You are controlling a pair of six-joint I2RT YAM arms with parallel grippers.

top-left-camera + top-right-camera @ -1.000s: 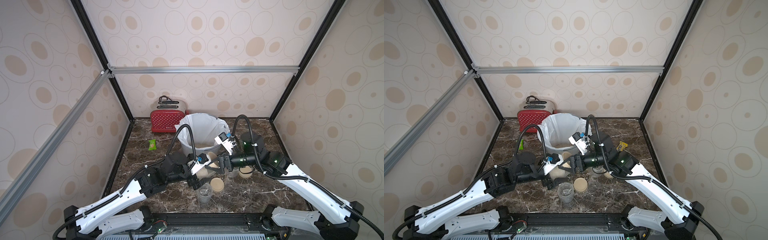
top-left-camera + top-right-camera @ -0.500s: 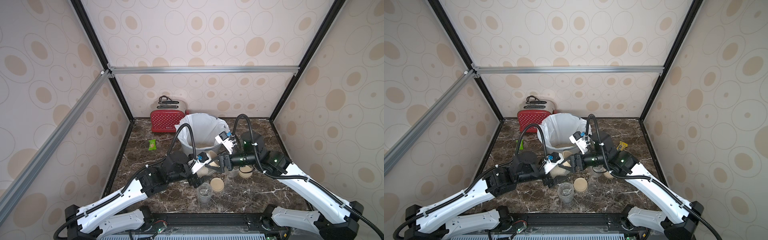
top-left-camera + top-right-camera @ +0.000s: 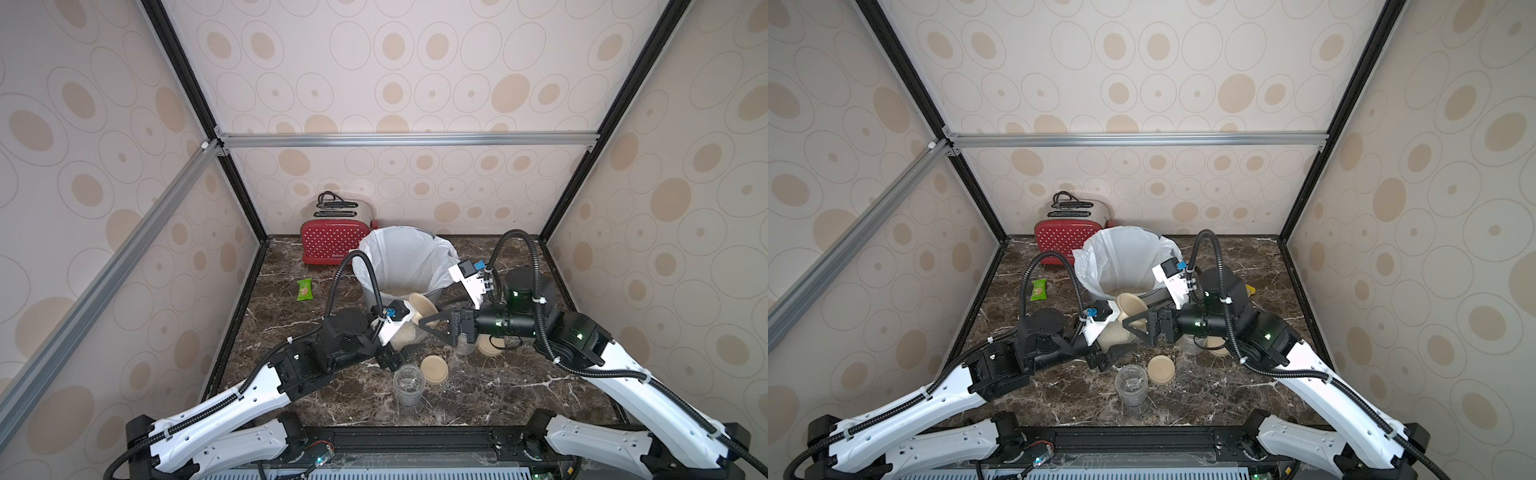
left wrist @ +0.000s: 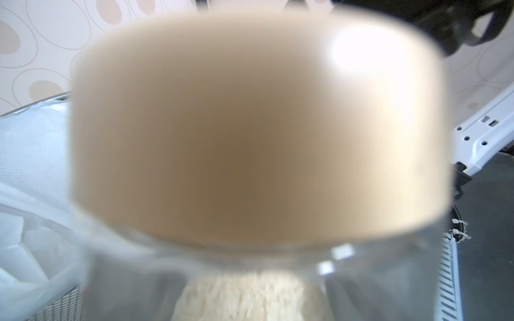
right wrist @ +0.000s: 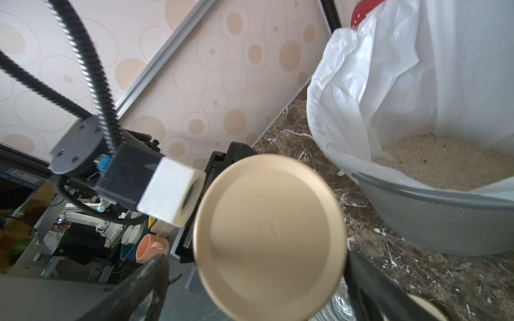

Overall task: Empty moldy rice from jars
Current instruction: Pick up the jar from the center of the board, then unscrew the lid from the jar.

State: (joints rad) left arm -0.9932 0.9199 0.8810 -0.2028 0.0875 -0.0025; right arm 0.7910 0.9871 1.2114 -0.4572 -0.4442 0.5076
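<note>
Right gripper (image 3: 428,321), jaws spread, flanks the lid (image 5: 271,236) of a tilted jar (image 3: 406,336) of moldy rice (image 4: 239,297) clamped by the left gripper (image 3: 393,352), just beside the bin (image 5: 417,194) rim; lidless jar (image 3: 409,384), loose lid (image 3: 434,369) nearby.

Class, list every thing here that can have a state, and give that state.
held jar, lid on, tilted, rice inside.
front jar, open, upright, empty.
loose lid, off, flat on the table.
bin, lined, rice at the bottom.
left gripper, shut on held jar.
right gripper, jaws open around the held jar's lid.
</note>
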